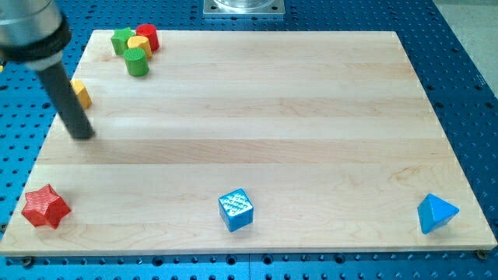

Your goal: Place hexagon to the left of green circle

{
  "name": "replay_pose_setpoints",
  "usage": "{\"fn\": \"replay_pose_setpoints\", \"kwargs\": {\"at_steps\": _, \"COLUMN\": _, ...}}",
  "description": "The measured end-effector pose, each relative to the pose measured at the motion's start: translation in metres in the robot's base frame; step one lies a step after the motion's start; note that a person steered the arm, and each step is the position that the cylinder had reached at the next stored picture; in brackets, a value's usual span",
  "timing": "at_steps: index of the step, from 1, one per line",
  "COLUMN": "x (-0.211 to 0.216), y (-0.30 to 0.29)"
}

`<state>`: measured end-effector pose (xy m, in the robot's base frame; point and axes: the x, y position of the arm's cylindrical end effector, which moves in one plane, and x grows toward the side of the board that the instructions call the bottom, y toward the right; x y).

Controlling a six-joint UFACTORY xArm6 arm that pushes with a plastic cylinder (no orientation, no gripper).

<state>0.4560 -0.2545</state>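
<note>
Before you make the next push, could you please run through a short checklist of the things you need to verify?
1. My tip on the board: ok, near the view's left edge.
2. Yellow hexagon located: ok, near the board's left edge.
3. Green circle located: ok, above and right of the hexagon.
4. Hexagon left of circle: ok.
5. Hexagon free to push: ok, no other blocks crowd it.
6. Tip touching orange block: no.

Premises: robotics laboratory bench. Evidence: blue perforated mounting plate (pixel 459 93) surrounding a pale wooden tabletop (pixel 257 117); bolted metal base flange (pixel 243 7) at the view's top; small coloured test blocks present.
</note>
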Motion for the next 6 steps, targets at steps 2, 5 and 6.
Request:
{"fn": "replay_pose_setpoints", "kwargs": {"at_steps": 2, "x": -0.096, "y": -0.037}}
{"fn": "replay_pose_setpoints", "kwargs": {"at_steps": 5, "x": -0.131, "y": 0.002}}
{"fn": "replay_pose_setpoints", "kwargs": {"at_steps": 6, "x": -0.134, "y": -0.004}}
